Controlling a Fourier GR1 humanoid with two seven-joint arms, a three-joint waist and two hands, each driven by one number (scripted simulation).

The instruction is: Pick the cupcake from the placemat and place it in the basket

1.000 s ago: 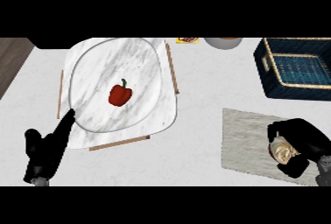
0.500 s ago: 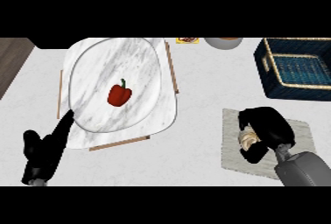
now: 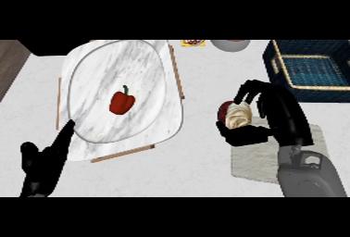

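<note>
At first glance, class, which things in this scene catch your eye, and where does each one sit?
A red bell pepper lies in the middle of a large marble plate at the left of the counter. To its right, the right robot hand curls round a cupcake, near the grey placemat's far left corner. A dark blue basket sits at the upper right.

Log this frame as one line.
right hand: shut on cupcake | left hand: open, resting lower left | basket: cupcake not yet in
</note>
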